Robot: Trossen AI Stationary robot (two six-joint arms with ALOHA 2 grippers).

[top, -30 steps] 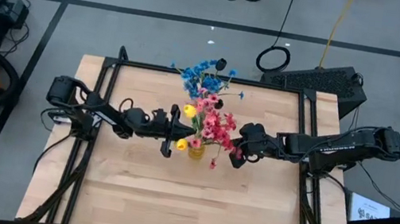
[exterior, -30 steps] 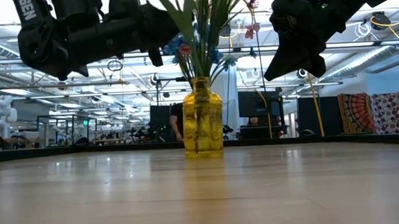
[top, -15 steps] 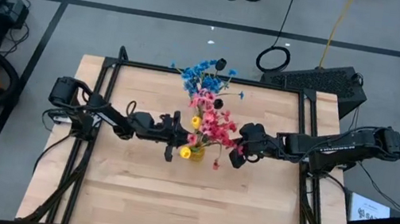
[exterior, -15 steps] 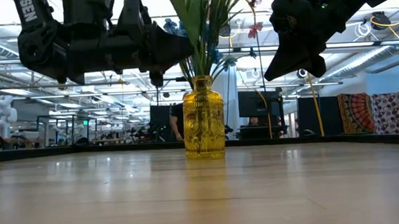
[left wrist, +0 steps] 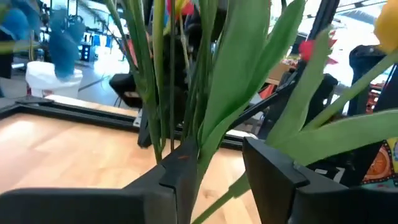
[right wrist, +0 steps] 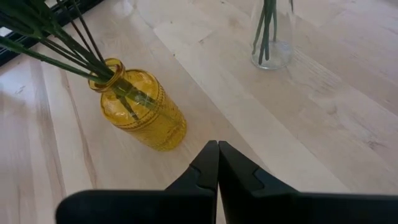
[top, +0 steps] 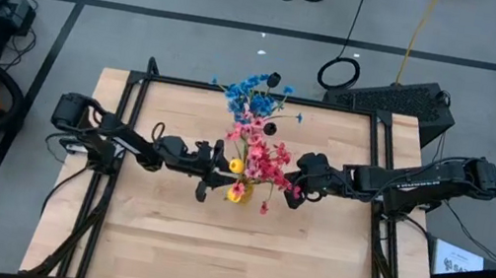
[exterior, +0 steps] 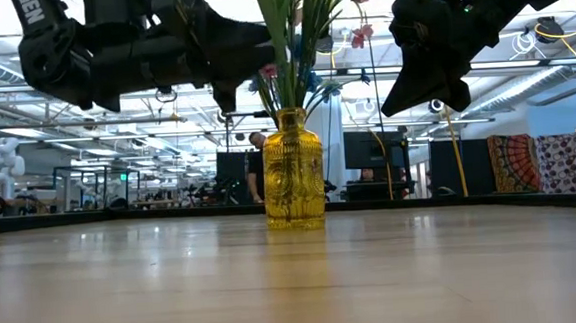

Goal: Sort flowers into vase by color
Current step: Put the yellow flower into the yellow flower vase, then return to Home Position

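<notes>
The yellow vase (right wrist: 142,110) stands mid-counter (top: 161,245) with stems already in it. The left tool (left wrist: 214,168) is held parted around flower stems (left wrist: 205,112) above the vase mouth; lowering and release appear done, so backing away is called for next. The right tool (right wrist: 217,163) waits pressed closed beside the vase. Ample counter room remains toward the near edge.

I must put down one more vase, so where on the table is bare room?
The whole near strip of the table, in front of the yellow vase, is bare; so are both far corners. The middle is crowded: left gripper and right gripper flank the vase, blue flowers behind.
</notes>
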